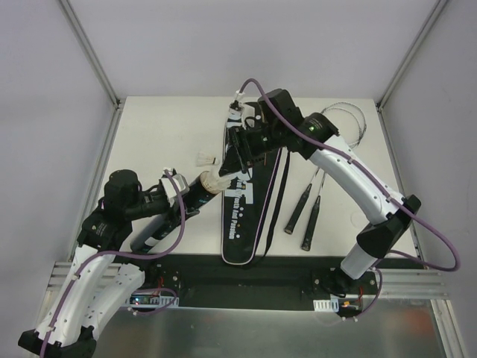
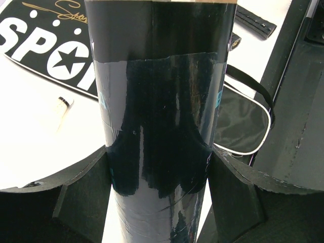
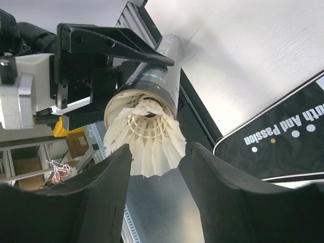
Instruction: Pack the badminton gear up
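**Shuttlecock at tube mouth, both arms engaged**

Left arm: folded low over the near-left corner of the table [image 1: 164, 127], forearm pointing right and away. The left gripper [image 2: 159, 172] is clamped on the black tube [image 2: 162, 101], one finger pressed to each side of its glossy wall. The tube slants up from the near left, its open end raised toward the bag.

Right arm: rising from its base at the near right, elbow high over the near-right area, wrist bent back toward the centre. The right gripper [image 3: 159, 152] has its jaws parted, one on either side of the feather skirt of a shuttlecock [image 3: 149, 134]. That shuttlecock sits nose-first in the tube mouth, skirt protruding.

Room: open table surface lies at the far left and far centre. The near edge is bounded by an aluminium rail [image 1: 417, 280].

Surroundings:
- The black bag [image 1: 242, 216], white-lettered, lies lengthwise at centre, just right of the tube mouth; the right wrist hangs above its far end.
- A loose shuttlecock [image 1: 205, 160] lies on the table just beyond the tube mouth.
- Two rackets [image 1: 297, 212] lie right of the bag, handles nearest, partly under the right arm.
- A purple cable [image 1: 440, 253] loops off the right arm.
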### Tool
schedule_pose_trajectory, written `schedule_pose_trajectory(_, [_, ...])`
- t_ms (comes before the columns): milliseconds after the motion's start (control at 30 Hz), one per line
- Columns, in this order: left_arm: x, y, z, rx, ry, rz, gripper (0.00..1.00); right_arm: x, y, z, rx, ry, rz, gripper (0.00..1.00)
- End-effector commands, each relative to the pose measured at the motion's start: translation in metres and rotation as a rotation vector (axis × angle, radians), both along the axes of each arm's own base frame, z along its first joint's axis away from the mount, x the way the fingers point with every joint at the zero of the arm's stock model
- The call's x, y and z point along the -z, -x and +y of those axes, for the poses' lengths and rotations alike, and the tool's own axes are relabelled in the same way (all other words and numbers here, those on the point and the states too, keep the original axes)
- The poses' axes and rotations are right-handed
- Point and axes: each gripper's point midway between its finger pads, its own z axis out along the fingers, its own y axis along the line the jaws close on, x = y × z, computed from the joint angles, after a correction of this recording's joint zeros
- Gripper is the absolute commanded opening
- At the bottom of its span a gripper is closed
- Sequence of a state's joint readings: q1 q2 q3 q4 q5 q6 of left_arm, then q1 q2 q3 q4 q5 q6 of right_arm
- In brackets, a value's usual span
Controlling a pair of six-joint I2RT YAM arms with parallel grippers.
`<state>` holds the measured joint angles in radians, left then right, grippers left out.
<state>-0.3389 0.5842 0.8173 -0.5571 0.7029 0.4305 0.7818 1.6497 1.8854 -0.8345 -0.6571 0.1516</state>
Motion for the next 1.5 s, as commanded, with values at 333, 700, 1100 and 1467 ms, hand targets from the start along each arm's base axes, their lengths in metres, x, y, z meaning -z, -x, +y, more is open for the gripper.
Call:
schedule_pose_trajectory(333, [-0.047,-0.016,0.0,-0.072,0.094,-0.131,0.0,0.029,0.007,0.06,-0.04,0.114,-0.062,0.64])
schedule_pose_trajectory(700, [-0.052,-0.035,0.022,-0.283,0.118,-0.15,0.0,-0.008,-0.003,0.064,0.004,0.002,-0.092,0.78])
schedule_pose_trajectory(1100, [-0.051,-0.059,0.068,-0.598,0.075,-0.18,0.0,-0.049,-0.083,0.016,0.385,-0.141,-0.257,0.91])
schedule_pose_trajectory(1467, [-0.075,-0.058,0.086,-0.683,0.056,-0.212,0.0,0.065,-0.2,0.024,0.833,0.259,-0.287,0.89])
